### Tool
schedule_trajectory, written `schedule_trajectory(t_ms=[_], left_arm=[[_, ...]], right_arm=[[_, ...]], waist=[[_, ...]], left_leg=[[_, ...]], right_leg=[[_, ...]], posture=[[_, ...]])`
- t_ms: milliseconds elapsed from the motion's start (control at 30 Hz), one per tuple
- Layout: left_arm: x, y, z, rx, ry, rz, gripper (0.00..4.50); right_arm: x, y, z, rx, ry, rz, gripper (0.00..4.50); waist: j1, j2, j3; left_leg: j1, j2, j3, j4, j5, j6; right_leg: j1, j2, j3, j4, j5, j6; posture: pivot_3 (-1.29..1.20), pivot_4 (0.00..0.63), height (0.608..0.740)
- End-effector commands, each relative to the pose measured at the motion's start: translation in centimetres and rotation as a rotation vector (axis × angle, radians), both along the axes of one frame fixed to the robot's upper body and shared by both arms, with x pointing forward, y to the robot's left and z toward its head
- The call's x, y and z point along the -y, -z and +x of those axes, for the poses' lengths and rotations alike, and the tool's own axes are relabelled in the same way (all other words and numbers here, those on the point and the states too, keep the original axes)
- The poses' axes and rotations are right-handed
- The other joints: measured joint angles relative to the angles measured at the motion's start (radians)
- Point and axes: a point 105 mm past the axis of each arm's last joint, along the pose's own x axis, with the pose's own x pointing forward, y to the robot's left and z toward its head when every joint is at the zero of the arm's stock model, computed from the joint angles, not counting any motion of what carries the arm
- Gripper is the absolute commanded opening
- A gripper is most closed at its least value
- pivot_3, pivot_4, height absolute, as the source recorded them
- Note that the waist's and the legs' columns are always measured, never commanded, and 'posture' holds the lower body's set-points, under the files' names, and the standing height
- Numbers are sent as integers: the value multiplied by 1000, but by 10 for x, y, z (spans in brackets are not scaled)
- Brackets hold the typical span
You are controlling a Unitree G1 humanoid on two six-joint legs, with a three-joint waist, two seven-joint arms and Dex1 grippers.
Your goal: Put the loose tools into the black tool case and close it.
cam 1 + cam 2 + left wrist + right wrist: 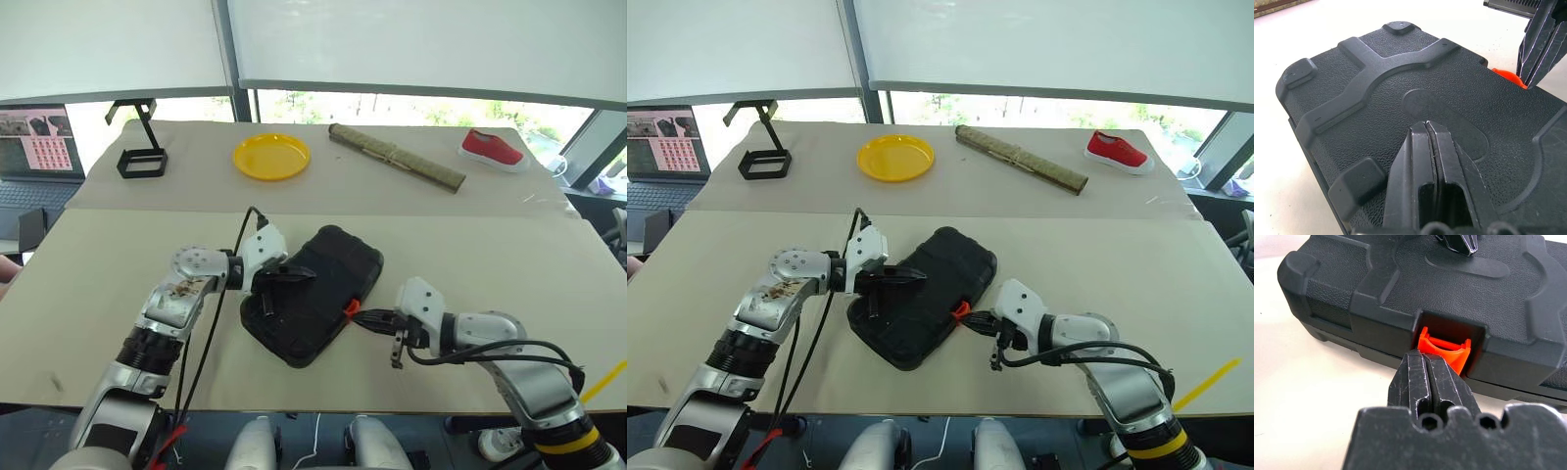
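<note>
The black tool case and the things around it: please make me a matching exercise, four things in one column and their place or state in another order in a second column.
Things:
1. black tool case
2. left gripper
3. right gripper
4. yellow plate

Places or states:
A. shut, tips at the orange latch
B. on the far table, beside the black wire stand
C. lid down, lying on the near table
D. shut, resting on top of the lid

Pairs: 1-C, 2-D, 3-A, 4-B
</note>
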Motion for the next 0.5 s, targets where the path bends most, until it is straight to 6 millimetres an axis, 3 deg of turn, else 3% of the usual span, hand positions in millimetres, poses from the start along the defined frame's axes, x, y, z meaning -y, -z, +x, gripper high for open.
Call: schedule_trajectory(t_ms=[33, 133, 233, 400, 433, 500], left_arm=[[1, 39, -13, -127, 12, 74, 79], [-1, 38, -11, -121, -3, 62, 79], [-12, 25, -5, -58, -50, 8, 79], [-35, -12, -3, 32, -146, -194, 79], [-46, -16, -6, 39, -173, -217, 29], [-69, -19, -13, 60, -227, -206, 572]], right_arm=[[-6, -14, 9, 88, 13, 26, 0], [-5, -18, 8, 93, 18, 47, 0], [7, -22, 0, 83, 30, 57, 0], [26, -29, -10, 77, 46, 46, 0], [32, -30, -13, 59, 54, 49, 288], [44, -31, -17, 45, 78, 41, 773]], waist=[[-1, 0, 0], [-2, 0, 0], [-2, 0, 0], [-4, 1, 0], [-5, 0, 0], [-8, 0, 1]], left_leg=[[0, 0, 0, 0, 0, 0], [1, 0, 0, 0, 0, 0], [0, 1, 0, 0, 0, 0], [-1, 1, 0, -2, 0, 1], [-2, 1, 0, -2, 0, 1], [-2, 1, 0, -3, 0, 1]], right_leg=[[0, 0, 0, 0, 0, 0], [0, 1, 1, 0, 0, 0], [0, 1, 1, 0, 0, 0], [-2, 0, 2, 0, 0, 0], [-3, 0, 2, 0, 0, 0], [-4, 1, 2, 0, 0, 0]], posture=[[0, 150, 740], [0, 150, 740], [0, 150, 740], [0, 150, 740], [0, 150, 740], [0, 150, 740]])
